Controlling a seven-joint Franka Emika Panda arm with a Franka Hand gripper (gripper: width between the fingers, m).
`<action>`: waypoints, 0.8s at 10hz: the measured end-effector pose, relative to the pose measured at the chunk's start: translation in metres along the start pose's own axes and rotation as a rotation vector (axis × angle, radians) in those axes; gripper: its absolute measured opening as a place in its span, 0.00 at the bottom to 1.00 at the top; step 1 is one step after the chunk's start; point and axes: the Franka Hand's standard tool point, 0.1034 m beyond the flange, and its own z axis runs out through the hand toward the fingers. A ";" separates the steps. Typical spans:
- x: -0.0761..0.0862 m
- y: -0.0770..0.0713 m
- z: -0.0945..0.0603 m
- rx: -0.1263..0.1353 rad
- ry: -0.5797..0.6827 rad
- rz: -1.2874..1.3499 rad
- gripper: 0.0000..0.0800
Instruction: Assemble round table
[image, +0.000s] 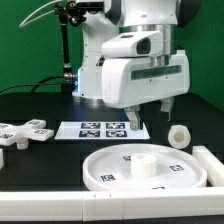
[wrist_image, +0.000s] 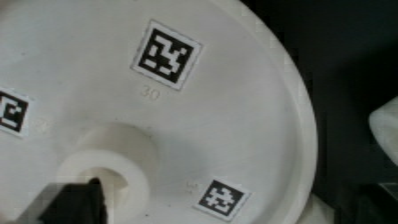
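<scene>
The large rimmed round disc (image: 145, 170) lies at the front of the black table, with a raised hub (image: 140, 160) in its middle and tags on its face. The short cylindrical leg (image: 179, 135) lies on its side behind it towards the exterior view's right. The cross-shaped foot piece (image: 28, 132) lies at the exterior view's left. My gripper (image: 151, 112) hangs above the disc's far edge, open and empty. In the wrist view the disc (wrist_image: 196, 110) fills the frame, with its hub (wrist_image: 107, 165) at the lower left, partly behind one fingertip; the gripper (wrist_image: 214, 212) holds nothing.
The marker board (image: 100, 129) lies flat behind the disc, under the arm. A long white bar (image: 212, 165) lies beside the disc at the exterior view's right. A small white piece (image: 3, 157) sits at the left edge. The robot's base (image: 85, 70) stands behind.
</scene>
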 end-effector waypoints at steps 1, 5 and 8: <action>-0.001 -0.001 0.001 0.002 -0.001 0.009 0.81; 0.000 -0.003 0.002 0.009 0.001 0.176 0.81; -0.004 -0.033 0.010 0.055 -0.024 0.644 0.81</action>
